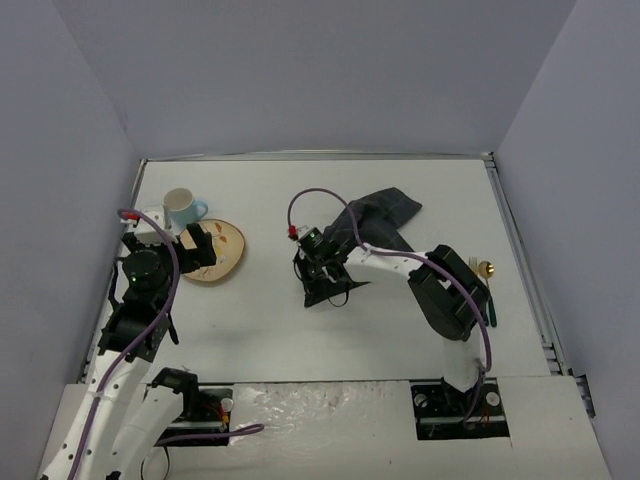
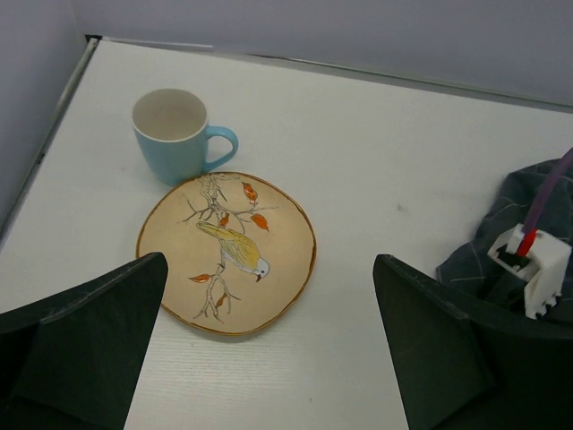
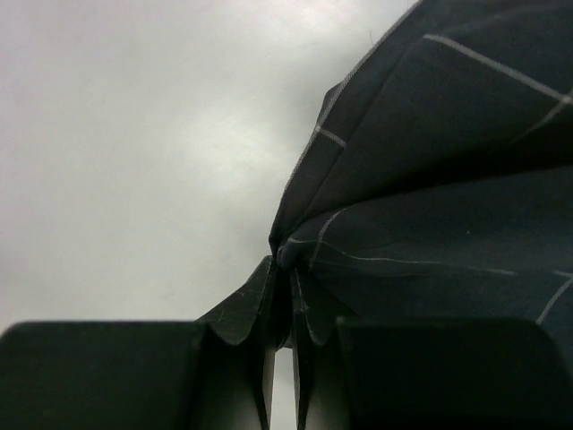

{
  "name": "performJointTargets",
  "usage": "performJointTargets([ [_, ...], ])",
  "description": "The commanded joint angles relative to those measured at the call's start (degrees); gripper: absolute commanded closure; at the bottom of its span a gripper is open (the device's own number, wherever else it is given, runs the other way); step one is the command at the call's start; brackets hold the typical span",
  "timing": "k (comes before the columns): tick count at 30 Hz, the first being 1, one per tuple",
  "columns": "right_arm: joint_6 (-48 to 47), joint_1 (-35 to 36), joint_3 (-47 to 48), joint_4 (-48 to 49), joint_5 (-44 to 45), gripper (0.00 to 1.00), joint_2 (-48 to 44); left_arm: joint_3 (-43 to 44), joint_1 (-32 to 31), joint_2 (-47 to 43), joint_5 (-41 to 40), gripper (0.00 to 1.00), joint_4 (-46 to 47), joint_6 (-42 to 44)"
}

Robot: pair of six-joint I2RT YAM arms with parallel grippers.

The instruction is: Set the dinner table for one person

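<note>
right wrist view shows right gripper [image 3: 283, 305] pinching cloth mat [image 3: 430, 179], left wrist view shows left gripper [image 2: 269, 269] released, mug [image 2: 175, 143] ahead, white inside

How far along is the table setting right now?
Done: little; plate and blue mug sit together at the left of the dinner table. In hand: the right gripper, jaws shut, pinches the dark checked cloth, which lies bunched. The left gripper hovers open by the plate. Left: probably spread the cloth, arrange plate and mug, bring the gold cutlery from the right edge.
</note>
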Motion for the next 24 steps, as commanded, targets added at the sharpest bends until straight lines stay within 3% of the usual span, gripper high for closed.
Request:
performJointTargets([
  [1,-7.7,4.0,1.7,-7.3,-8.4,0.83,-4.8,5.4,-0.6,4.2,6.2,0.03,0.8,-3.3],
  [6,-10.3,3.2,-0.8,-12.0,-2.2,0.49,-13.9,7.3,-1.1,9.5,10.8,0.03,1.9,-3.9],
  [11,-6.0,-5.1,-4.1,-11.8,6.6,0.30,-24.4,13.5,-3.0,22.0,14.9,0.03,2.3,-4.3],
  [14,-3.9,-12.4,-7.4,-10.6,10.2,0.26,-29.6,21.4,-4.3,31.0,19.2,0.03,1.9,-4.1],
  [18,-1.2,-24.9,-12.2,-7.2,6.3,0.28,-31.4,36.4,-8.5,46.4,23.1,0.03,-1.2,-1.2],
  [24,1.2,-32.1,-16.1,0.2,4.1,0.31,-27.2,56.5,-14.5,65.6,24.6,0.03,-2.8,1.4],
])
